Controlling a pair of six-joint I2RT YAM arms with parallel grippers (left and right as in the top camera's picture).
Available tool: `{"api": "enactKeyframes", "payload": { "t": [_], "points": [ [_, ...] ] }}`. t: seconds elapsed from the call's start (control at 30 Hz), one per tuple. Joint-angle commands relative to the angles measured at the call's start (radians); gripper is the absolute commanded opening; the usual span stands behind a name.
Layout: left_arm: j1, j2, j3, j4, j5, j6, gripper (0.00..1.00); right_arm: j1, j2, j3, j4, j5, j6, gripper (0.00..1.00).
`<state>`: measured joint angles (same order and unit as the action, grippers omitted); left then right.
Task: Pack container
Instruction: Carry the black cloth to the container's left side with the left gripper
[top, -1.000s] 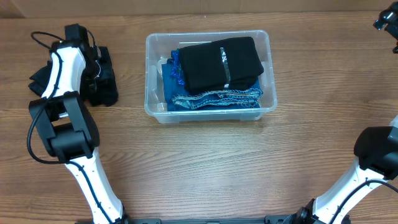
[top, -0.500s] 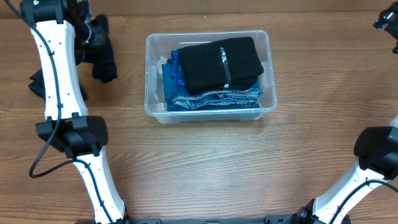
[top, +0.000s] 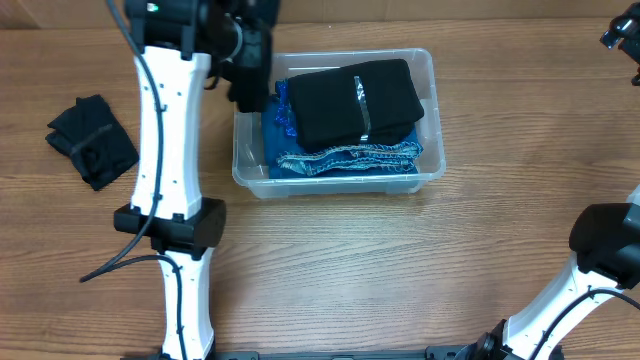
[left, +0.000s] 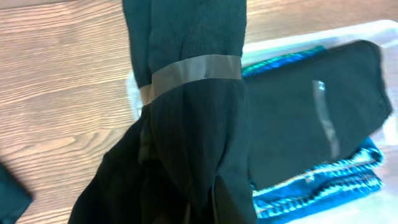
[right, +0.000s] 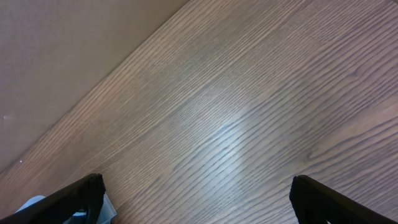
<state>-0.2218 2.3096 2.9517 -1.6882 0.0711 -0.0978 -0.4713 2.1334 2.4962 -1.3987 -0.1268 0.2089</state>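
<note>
The clear plastic container stands at the table's middle back. It holds folded blue denim with a black taped garment on top. My left gripper is shut on a black garment bundle bound with clear tape and holds it over the container's left rim. In the left wrist view the container's rim and its black garment lie to the right of the hanging bundle. My right gripper is open and empty over bare table at the far right.
Another black folded garment lies on the table at the far left. The left arm rises tall just left of the container. The right arm's base stands at the front edge, right of the middle.
My left gripper has lifted the black bundle from the far left of the table and carried it right, to the container's left rim. One black garment stays behind. The right arm has not moved.
</note>
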Motion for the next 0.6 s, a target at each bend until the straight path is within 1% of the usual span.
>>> {"api": "enactKeyframes", "payload": {
  "t": [0.0, 0.13, 0.4, 0.47, 0.57],
  "points": [
    [-0.034, -0.047, -0.018, -0.001, 0.000, -0.027, 0.04, -0.004, -0.007, 0.003, 0.005, -0.002, 0.001, 1.00],
    [-0.077, -0.047, -0.096, -0.001, -0.019, -0.058, 0.04, -0.004, -0.007, 0.003, 0.005, -0.002, 0.001, 1.00],
    [-0.099, -0.047, -0.274, -0.001, -0.044, -0.129, 0.04, -0.004, -0.007, 0.003, 0.005, -0.002, 0.001, 1.00],
    [-0.099, -0.047, -0.298, -0.001, -0.077, -0.159, 0.04, -0.004, -0.007, 0.003, 0.005, -0.002, 0.001, 1.00],
    [-0.100, -0.047, -0.300, -0.001, -0.090, -0.177, 0.04, -0.004, -0.007, 0.003, 0.005, -0.002, 0.001, 1.00]
  ]
}}
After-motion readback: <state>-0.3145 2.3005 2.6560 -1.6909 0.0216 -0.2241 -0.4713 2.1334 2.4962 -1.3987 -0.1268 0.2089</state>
